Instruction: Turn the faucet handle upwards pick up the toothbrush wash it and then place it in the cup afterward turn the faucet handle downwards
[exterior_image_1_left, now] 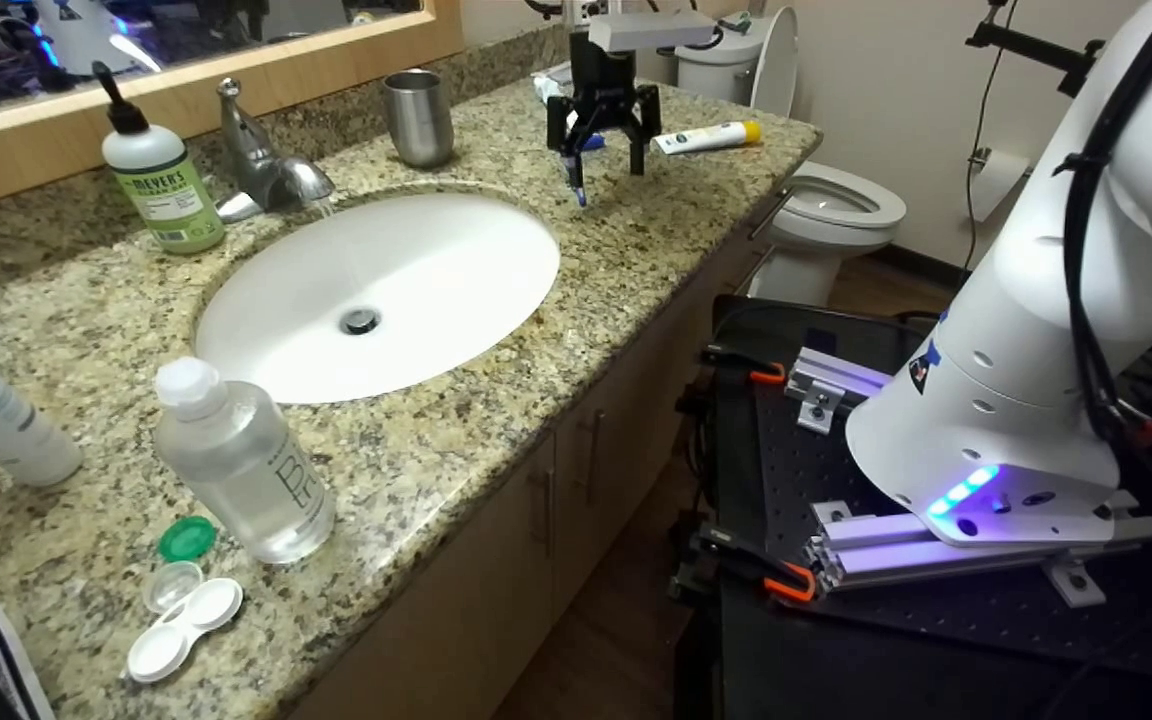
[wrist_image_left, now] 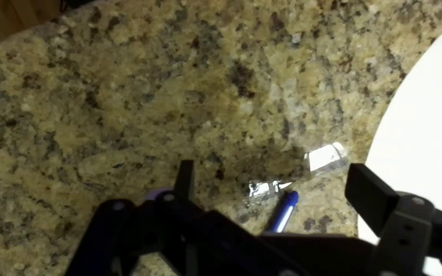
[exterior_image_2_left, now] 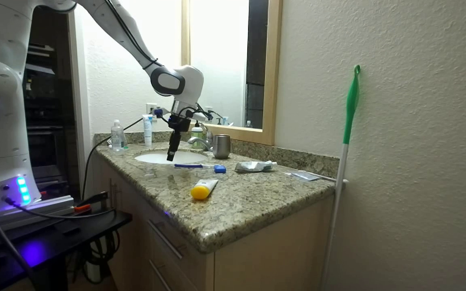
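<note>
On the speckled counter [exterior_image_1_left: 456, 430] beside the white sink [exterior_image_1_left: 436, 300], the toothbrush [exterior_image_2_left: 188, 165] lies flat, its blue handle end toward the sink and its head end at a small blue block [exterior_image_2_left: 219, 169]; whether the bristles sit inside that block cannot be told. The gripper [exterior_image_1_left: 605, 168] points down over the handle end with jaws well apart, and the wrist view shows the handle's tip between them. Behind the sink the cup [exterior_image_1_left: 421, 130], a grey metal tumbler, stands upright, its wall hiding the inside. Next to it is the faucet [exterior_image_1_left: 261, 165], with the faucet handle [exterior_image_1_left: 229, 90] rising on top; a faint thread of water [exterior_image_1_left: 326, 208] shows under the spout [exterior_image_1_left: 307, 182], and a metal drain stopper [exterior_image_1_left: 360, 321] sits at the bottom of the sink. A pump bottle [exterior_image_1_left: 166, 195] stands just beside the faucet, away from the cup. Toward the counter's front, a white-capped clear bottle [exterior_image_1_left: 256, 490] stands near a white lens case [exterior_image_1_left: 184, 628]; what the case's two rounds hold cannot be made out.
</note>
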You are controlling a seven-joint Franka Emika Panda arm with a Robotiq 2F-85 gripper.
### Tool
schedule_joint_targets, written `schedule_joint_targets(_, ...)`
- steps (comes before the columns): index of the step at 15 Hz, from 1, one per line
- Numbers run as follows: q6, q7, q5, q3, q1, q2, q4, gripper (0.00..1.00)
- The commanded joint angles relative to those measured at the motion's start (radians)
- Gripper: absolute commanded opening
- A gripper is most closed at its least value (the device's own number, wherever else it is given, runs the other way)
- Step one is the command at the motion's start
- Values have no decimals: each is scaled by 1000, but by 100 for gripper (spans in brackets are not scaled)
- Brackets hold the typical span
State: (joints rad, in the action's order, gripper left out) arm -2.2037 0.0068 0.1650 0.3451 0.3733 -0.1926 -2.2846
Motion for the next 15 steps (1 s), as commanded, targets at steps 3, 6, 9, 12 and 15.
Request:
schedule_joint_targets(3,-17,41,145,-37,2,-104,85,100)
schedule_joint_targets(6,-27,48,126,-32,0,-89,72,100)
schedule_joint_targets(9,-44,97,132,-26,1,-130,106,100)
schedule_joint_targets(12,-67,160,132,-7,17,-194,144,100)
schedule_joint_targets(15,-56,148,126,-9,16,-169,122,100)
